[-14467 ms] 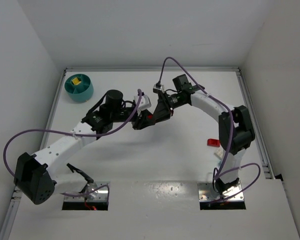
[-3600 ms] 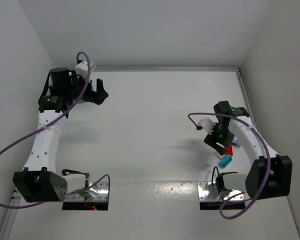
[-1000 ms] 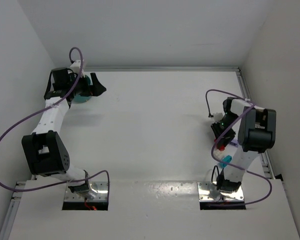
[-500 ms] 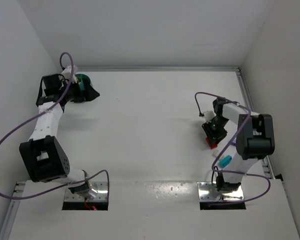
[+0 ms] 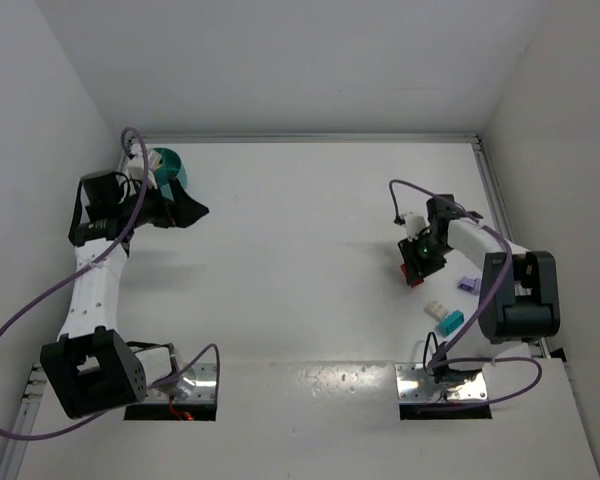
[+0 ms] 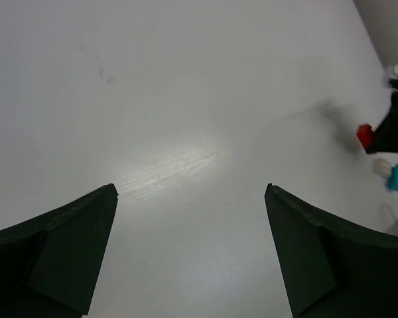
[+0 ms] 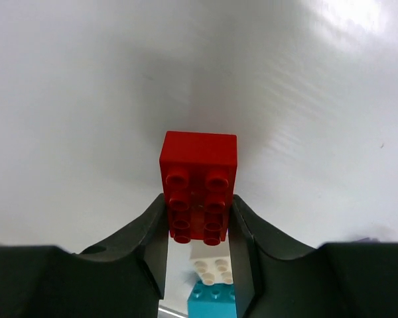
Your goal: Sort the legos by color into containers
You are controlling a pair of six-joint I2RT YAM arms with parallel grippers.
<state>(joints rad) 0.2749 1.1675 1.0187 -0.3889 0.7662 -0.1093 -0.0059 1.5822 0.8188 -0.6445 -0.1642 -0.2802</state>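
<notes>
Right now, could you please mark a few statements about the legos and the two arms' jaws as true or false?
1. The right jaws are shut on the red lego. True.
2. The left jaws hold a yellow lego. False: they stand open and empty.
3. The cyan lego lies inside the teal bowl. False: it lies on the table, far across from the bowl.
4. A white lego lies beside the cyan lego. True.
</notes>
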